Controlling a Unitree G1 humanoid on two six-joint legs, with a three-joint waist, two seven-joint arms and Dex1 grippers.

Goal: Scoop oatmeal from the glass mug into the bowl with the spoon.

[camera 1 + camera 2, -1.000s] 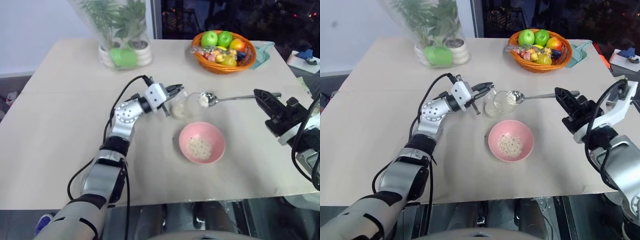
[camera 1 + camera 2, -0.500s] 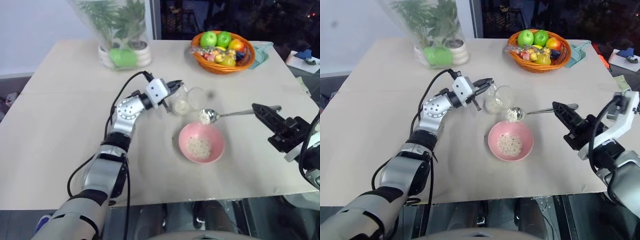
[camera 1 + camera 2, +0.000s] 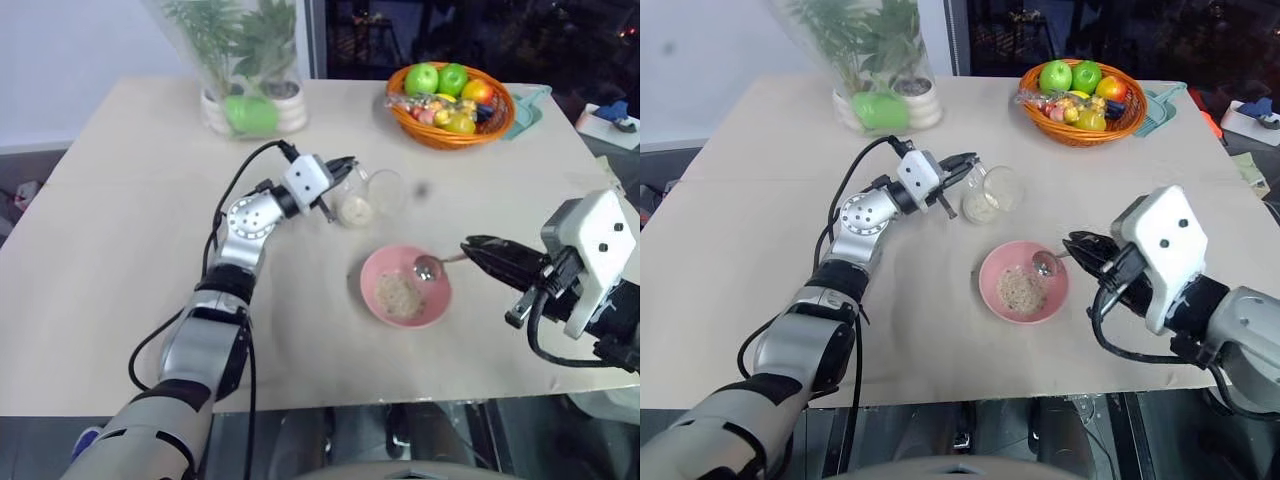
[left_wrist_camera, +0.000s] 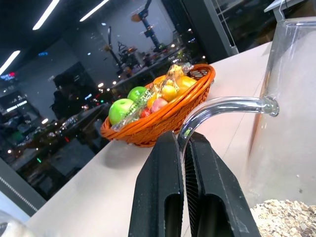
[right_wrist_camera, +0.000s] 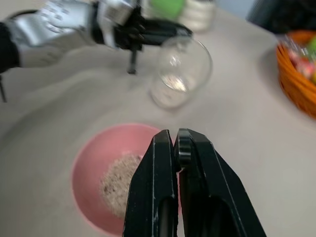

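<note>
Pink bowl (image 3: 406,300) under spoon (image 3: 428,267); my right claw (image 3: 478,246) grips handle at 3 o'clock; left claw (image 3: 343,166) pinches glass mug (image 3: 368,197).

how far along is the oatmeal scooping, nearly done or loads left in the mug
Done: a heap of oatmeal already lies in the pink bowl. In hand: the right tool holds the spoon turned over the bowl, while the left tool is shut on the handle of the tilted glass mug. Left: some flakes sit low in the mug, but the scooping looks about done.
</note>
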